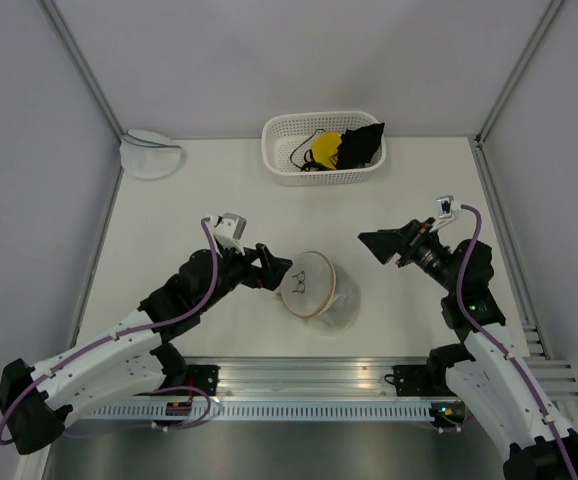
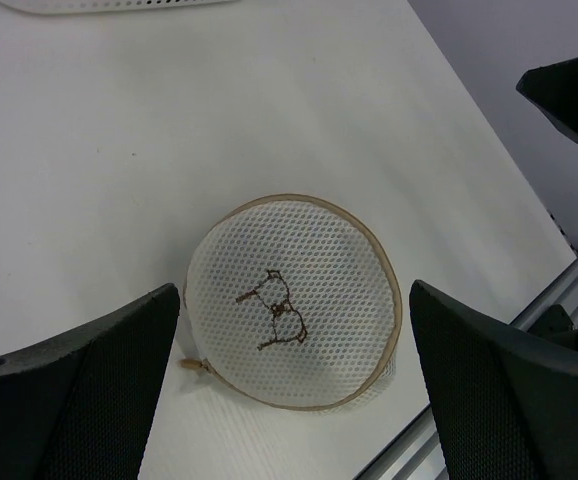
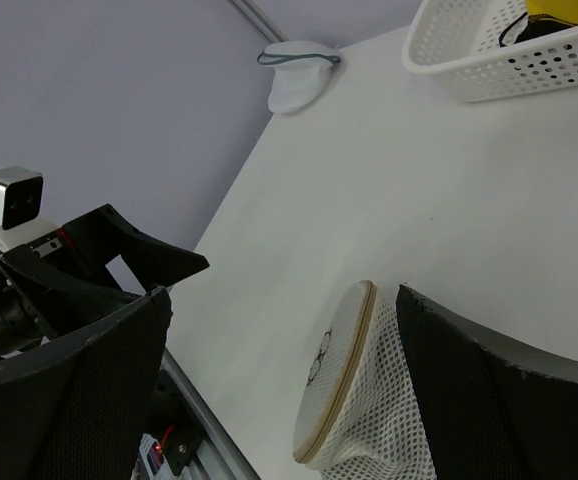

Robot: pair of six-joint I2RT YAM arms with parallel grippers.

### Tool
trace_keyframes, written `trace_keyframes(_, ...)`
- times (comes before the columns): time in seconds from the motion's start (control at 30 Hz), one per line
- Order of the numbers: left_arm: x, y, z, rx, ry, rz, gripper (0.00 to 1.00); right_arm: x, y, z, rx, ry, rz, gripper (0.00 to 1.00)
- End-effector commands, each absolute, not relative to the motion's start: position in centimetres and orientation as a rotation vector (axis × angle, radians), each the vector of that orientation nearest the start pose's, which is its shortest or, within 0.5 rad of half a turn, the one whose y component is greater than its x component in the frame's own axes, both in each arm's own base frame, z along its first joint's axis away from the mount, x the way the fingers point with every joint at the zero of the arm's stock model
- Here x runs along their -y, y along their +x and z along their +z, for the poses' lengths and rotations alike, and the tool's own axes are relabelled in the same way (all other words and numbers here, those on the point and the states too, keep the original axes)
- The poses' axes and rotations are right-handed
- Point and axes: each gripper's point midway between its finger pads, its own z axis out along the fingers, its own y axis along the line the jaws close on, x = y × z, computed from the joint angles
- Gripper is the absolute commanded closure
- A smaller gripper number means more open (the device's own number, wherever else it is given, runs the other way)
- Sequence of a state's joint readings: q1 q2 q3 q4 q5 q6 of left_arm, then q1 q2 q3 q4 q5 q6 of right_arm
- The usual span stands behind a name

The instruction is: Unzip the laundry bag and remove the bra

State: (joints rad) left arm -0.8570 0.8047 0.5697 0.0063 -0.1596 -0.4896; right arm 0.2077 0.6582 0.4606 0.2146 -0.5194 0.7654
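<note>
laundry bag (image 1: pixel 314 285): centre-front of table (image 1: pixel 199 190), tipped on its rim, flat face toward left hand (image 1: pixel 272 270)
left hand: fingers apart, empty, just beside bag
right hand (image 1: pixel 379 245): apart, empty, off to the bag's right
zip pull (image 2: pixel 191 365): low on rim; pinch it with left, brace dome with right
table: white, smooth; bag may slide
room: grey walls; basket (image 1: pixel 279 165) and second pouch (image 1: pixel 149 155) at back

— Surface status?
— I log one white table (image 1: pixel 199 200) with three items resting on it. Near the front centre is the laundry bag (image 1: pixel 316 287), tipped on its side, its tan-rimmed face turned left. At the far edge is a white perforated basket (image 1: pixel 281 168). In the far left corner, by the wall, is a white pouch (image 1: pixel 149 155) with a grey-blue rim.
— Any touching?
— None. All three are well apart.
</note>
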Motion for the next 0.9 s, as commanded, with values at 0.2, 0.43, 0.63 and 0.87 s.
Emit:
trace_keyframes(0.2,23.3,22.8,21.6,-1.831,0.157,-0.776,0.0,-16.3,24.4,25.1,-1.763,-0.07,1.006,0.02)
trace_keyframes(0.43,23.5,23.5,20.6,-1.845,0.116,-0.765,0.0,-17.7,22.7,22.9,-1.889,-0.141,0.935,0.02)
trace_keyframes(0.63,23.5,23.9,20.5,-1.847,0.087,-0.753,0.0,-20.0,21.8,20.1,-1.982,-0.185,0.888,0.02)
trace_keyframes(0.87,22.8,24.0,20.4,-1.845,0.044,-0.735,0.0,-22.4,21.3,16.5,-2.113,-0.207,0.65,0.03)
